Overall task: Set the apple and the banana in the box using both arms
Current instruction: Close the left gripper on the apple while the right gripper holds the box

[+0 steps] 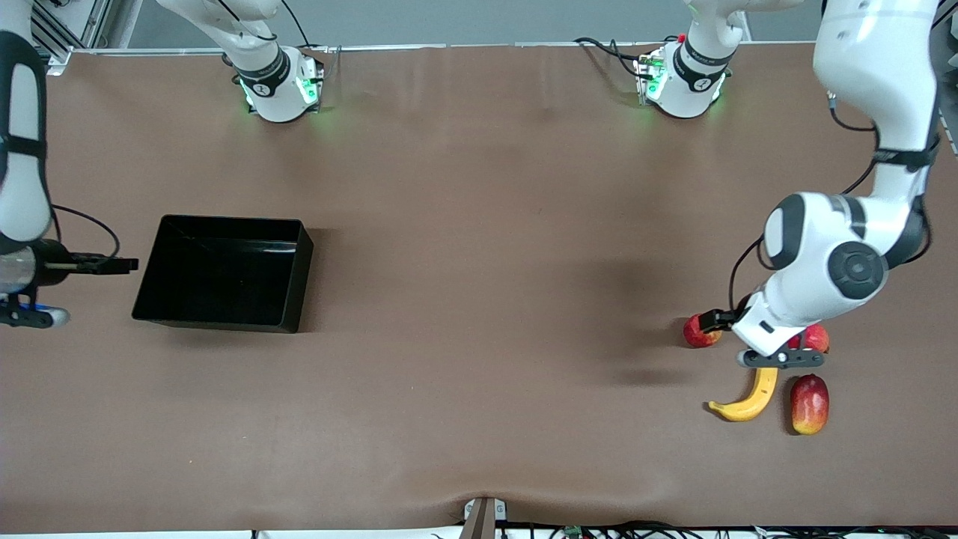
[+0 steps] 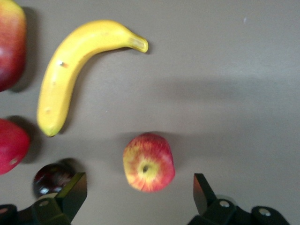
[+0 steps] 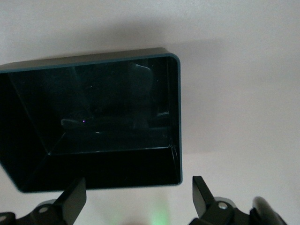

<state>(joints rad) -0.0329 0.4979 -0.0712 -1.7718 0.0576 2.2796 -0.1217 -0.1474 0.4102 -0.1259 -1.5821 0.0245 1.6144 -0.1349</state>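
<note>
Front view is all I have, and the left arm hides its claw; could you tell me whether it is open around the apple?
Observer: No, the left claw is open, but the apple lies below its fingers, untouched.
Operator: Is anything else close by?
Observer: A small dark round fruit sits below one finger.
Operator: And the right claw?
Observer: It is open, beside the box.

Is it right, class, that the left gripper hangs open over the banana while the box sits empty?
Not quite. The left gripper hangs open over the apple, as the left wrist view shows; the banana lies beside it. The box is indeed empty.
</note>
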